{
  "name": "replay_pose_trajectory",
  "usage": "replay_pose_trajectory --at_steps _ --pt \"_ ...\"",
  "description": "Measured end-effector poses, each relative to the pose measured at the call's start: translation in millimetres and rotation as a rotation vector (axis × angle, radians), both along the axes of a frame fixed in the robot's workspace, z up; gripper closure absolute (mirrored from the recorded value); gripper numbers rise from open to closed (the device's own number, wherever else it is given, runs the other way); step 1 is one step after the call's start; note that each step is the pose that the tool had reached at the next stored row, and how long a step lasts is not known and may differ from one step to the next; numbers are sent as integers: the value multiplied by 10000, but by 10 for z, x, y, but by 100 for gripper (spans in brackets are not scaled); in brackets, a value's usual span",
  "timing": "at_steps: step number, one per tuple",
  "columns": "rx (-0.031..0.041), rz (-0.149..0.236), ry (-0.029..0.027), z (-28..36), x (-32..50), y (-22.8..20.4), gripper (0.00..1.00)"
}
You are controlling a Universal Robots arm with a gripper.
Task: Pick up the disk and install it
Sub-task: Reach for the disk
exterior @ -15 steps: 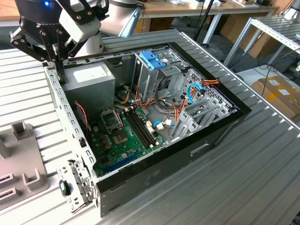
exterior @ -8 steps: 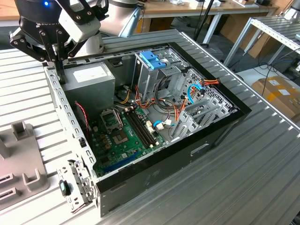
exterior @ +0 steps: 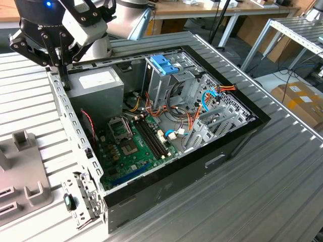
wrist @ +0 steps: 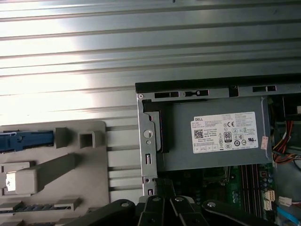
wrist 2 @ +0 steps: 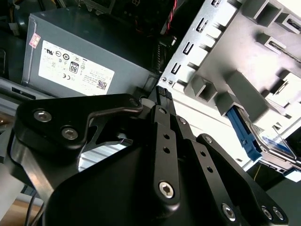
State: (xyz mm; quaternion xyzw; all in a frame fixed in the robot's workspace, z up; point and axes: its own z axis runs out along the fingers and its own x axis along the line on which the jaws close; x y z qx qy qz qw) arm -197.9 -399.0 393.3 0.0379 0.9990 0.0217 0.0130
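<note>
On the exterior view's left, a grey fixture (exterior: 22, 169) is seen lying on the ribbed surface (exterior: 262, 201). In the second wrist view the disk (wrist 2: 265, 140) is found seated in that fixture in its blue carrier, untouched and well apart from the hand.

The hand (exterior: 64, 83) is held over the rear rim of the open computer case (exterior: 202, 161), just beside the grey power-supply box (exterior: 96, 83). Its fingers (wrist 2: 162, 94) are pressed together and nothing is gripped.

Further to the exterior view's right, the tall metal cage (exterior: 161, 88) with its blue bracket (exterior: 164, 64) is seen standing inside the case.

The step in hand is judged to be the reach for the disk, barely begun. It is done well, it is thought, if the fingers are parted before the fixture is neared and the hand is squared to the carrier's long sides. The grip is best taken on the frame rather than the label, so that the disk is drawn out without tilting or jamming.
</note>
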Motion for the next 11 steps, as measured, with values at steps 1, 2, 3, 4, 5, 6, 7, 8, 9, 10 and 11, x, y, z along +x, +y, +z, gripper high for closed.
replay_pose_trajectory --at_steps 1,2,3,4,5,6,7,8,9,10,11 --pt "1 0 -1 -1 -9 0 89" --pt "0 0 -1 0 -19 0 89" --pt "0 0 -1 0 -34 0 89" --pt "0 0 0 0 -43 0 89" --pt "0 0 0 0 -54 0 89" --pt "0 -1 0 0 -68 0 89" --pt "1 0 -1 -1 -87 0 89" --pt "1 0 -1 -1 -107 0 89" --pt "0 0 0 0 -133 0 89" --pt "1 0 -1 -1 -150 0 89" --pt "1 0 -1 -1 -168 0 89"
